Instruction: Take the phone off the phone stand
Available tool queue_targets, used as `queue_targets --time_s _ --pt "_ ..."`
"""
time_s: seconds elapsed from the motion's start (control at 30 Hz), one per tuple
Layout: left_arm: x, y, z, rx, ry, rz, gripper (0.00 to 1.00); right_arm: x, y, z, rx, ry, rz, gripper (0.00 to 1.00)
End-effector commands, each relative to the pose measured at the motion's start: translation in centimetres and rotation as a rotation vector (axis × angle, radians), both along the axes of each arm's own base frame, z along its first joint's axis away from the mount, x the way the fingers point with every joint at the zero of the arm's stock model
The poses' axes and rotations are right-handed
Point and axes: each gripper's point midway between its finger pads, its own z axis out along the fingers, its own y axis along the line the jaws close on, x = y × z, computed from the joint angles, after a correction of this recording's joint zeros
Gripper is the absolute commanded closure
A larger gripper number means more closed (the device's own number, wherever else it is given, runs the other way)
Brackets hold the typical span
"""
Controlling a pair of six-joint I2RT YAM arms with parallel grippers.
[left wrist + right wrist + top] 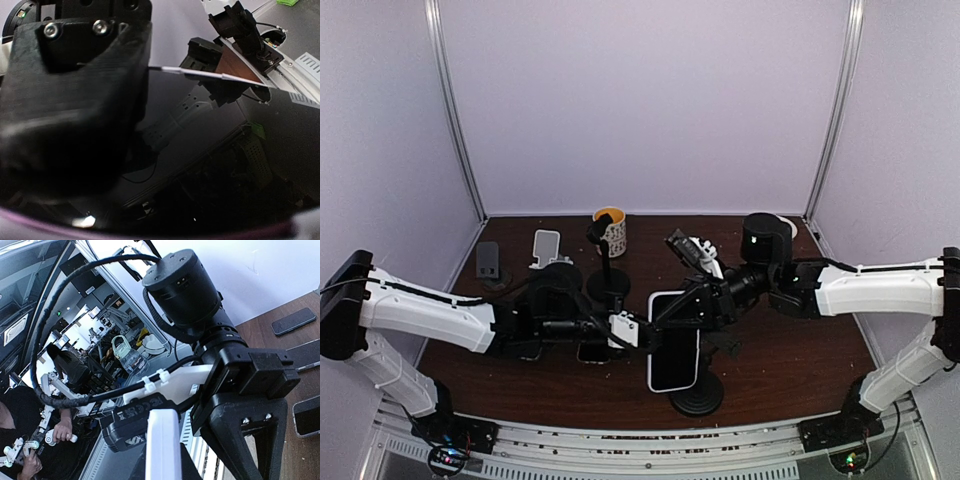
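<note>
Phone [673,345] was upright in the phone stand [697,400], near the worktop's [790,350] front edge. Left end effector [628,331] looked closed on its left edge, one finger [75,100] flat on the screen and the back finger hidden. Probably a side grip so it lifts straight out. Right end effector [705,300] was crowding the phone's top right; couldn't tell its opening. Mug [611,230] and spare stands sat behind, out of the way.
</note>
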Motion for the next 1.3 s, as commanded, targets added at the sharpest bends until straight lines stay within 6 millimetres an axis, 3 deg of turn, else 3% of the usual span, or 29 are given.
queue_targets --time_s 0.0,0.1,0.27,0.37,0.4,0.63,0.7,0.83,0.97,1.03,1.17,1.27 --pt "0.2 -0.6 1.3 -0.038 0.000 0.010 1.00 -0.1 -0.1 5.0 0.130 -0.064 0.000 1.00" --pt "0.4 -0.4 1.5 -0.049 0.008 0.026 0.99 0.4 -0.4 5.9 0.136 -0.078 -0.035 1.00" --pt "0.9 0.2 2.3 -0.084 0.041 0.078 0.62 1.4 -1.1 7.5 0.156 -0.098 -0.087 1.00" --pt "1.6 0.8 2.5 -0.078 0.091 0.144 0.53 2.5 -2.0 8.4 0.167 -0.110 -0.135 1.00" --pt "1.8 1.0 2.6 -0.073 0.106 0.162 0.44 2.8 -2.4 8.7 0.169 -0.113 -0.149 1.00" --pt "1.9 3.5 5.2 -0.199 0.180 0.241 0.30 3.9 -4.8 10.4 0.194 -0.159 -0.209 1.00" --pt "1.7 4.1 6.1 -0.233 0.212 0.251 0.05 4.1 -5.6 10.9 0.199 -0.184 -0.232 1.00" --pt "0.7 4.1 5.6 -0.221 0.345 0.222 0.02 4.5 -7.2 11.4 0.188 -0.218 -0.283 1.00" --pt "0.4 2.7 2.5 -0.093 0.497 0.230 0.02 5.2 -8.8 12.0 0.185 -0.258 -0.346 1.00" --pt "0.3 1.8 2.1 -0.059 0.556 0.225 0.02 5.5 -9.7 12.4 0.187 -0.271 -0.380 1.00" --pt "-1.2 0.0 2.6 -0.162 0.669 0.147 0.02 5.6 -11.4 13.4 0.200 -0.301 -0.450 1.00" --pt "-2.7 -1.3 1.5 -0.188 0.654 0.174 0.02 6.2 -12.5 13.6 0.193 -0.309 -0.512 1.00"
